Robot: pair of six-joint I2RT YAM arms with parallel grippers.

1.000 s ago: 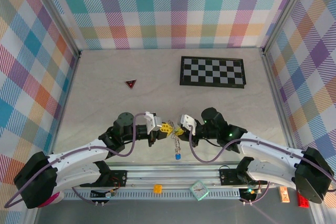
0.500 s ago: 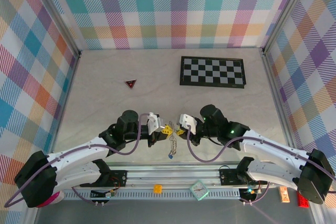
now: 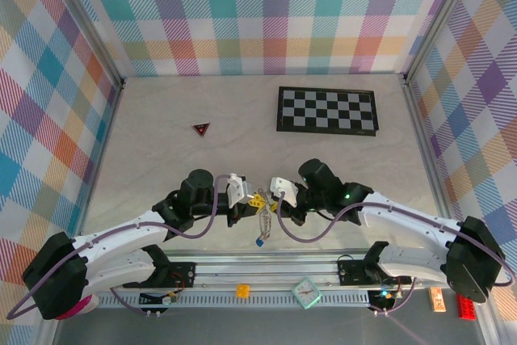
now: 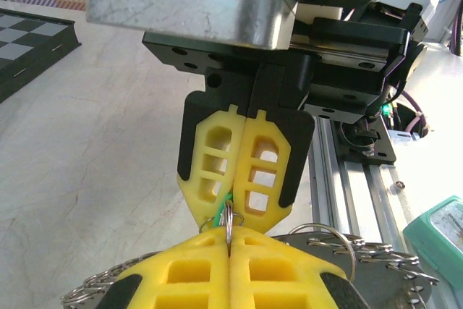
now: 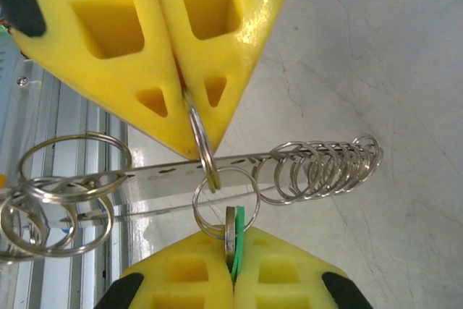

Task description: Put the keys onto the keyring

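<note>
Jaws of the left gripper are clenched on a small split ring, probably to hold it steady above the table as a fixed target. Between the two arms the keyring hangs with its chain, and the blue key dangles at the bottom, seemingly attached. The right gripper, tip to tip with the left, is shut tight on the mint-green key, whose edge rests against a second small ring, likely to work it on. The keyring is the only holder in play: blue seems on, green not yet.
</note>
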